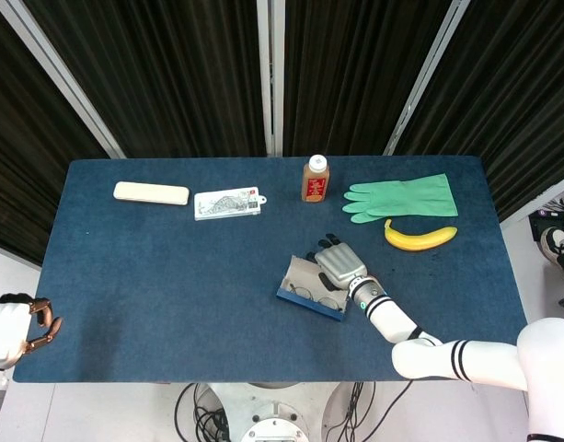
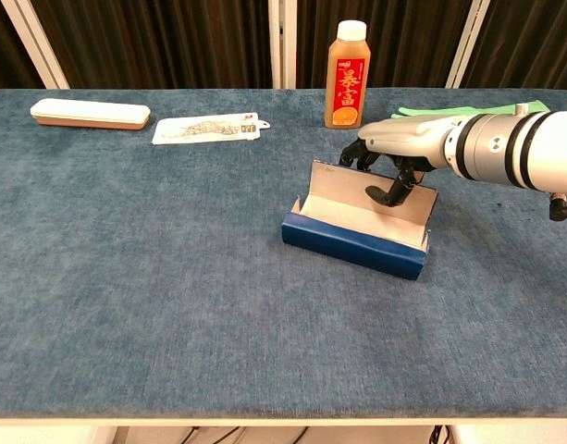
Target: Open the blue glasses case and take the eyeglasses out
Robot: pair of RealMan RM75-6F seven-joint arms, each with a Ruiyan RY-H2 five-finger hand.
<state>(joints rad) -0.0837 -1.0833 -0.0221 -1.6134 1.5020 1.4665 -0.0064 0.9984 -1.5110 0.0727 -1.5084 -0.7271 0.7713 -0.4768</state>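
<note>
Gripping the raised lid of the blue glasses case, the right hand has its fingers curled over the lid's top edge and its thumb against the pale lining. Eyeglasses lie inside the case, at about five o'clock from table centre. The left hand hangs off the table at eight o'clock, fingers curled, holding nothing.

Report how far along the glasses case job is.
Done: the blue glasses case stands open, its lid tipped back, and the head view shows the eyeglasses lying inside. In hand: the right hand is at the raised lid's top edge, thumb against its pale lining, holding no glasses. Left: lifting the eyeglasses out. The left hand sits idle off the table's near corner.
</note>
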